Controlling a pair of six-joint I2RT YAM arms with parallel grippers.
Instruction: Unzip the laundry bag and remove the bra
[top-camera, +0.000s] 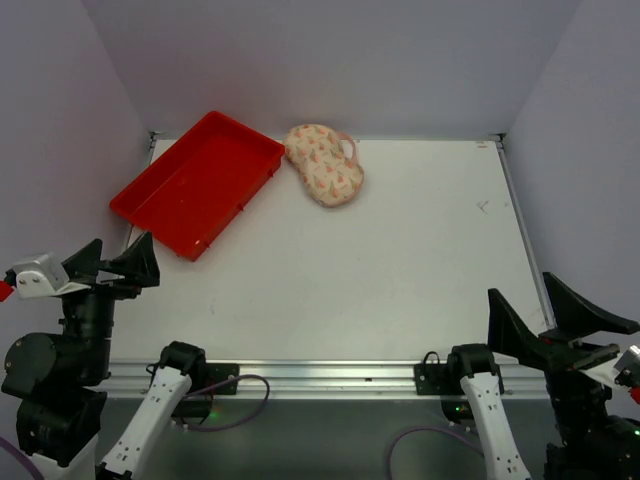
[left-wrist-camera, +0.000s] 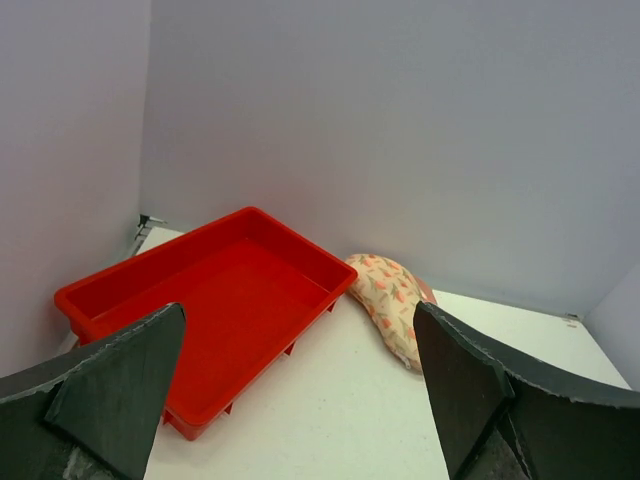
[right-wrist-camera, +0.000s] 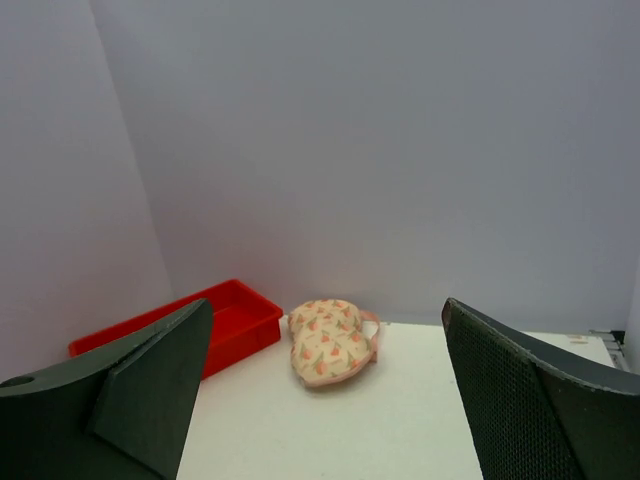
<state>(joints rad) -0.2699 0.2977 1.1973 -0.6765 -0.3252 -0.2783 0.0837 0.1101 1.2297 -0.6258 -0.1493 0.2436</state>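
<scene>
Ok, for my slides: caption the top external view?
Open left gripper and right gripper at the near edge; laundry bag beside the red tray.

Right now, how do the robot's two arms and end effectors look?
Both arms have black joints and white link segments. The left end effector and the right end effector carry broad black wedge-shaped fingers. Thin purple cables loop near the bases.

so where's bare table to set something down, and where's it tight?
Free: the whole table middle and right, from the bag across to the right edge and down to the near edge. The tray floor is bare too. Crowded: only the far-left corner, where tray and bag sit side by side.
</scene>
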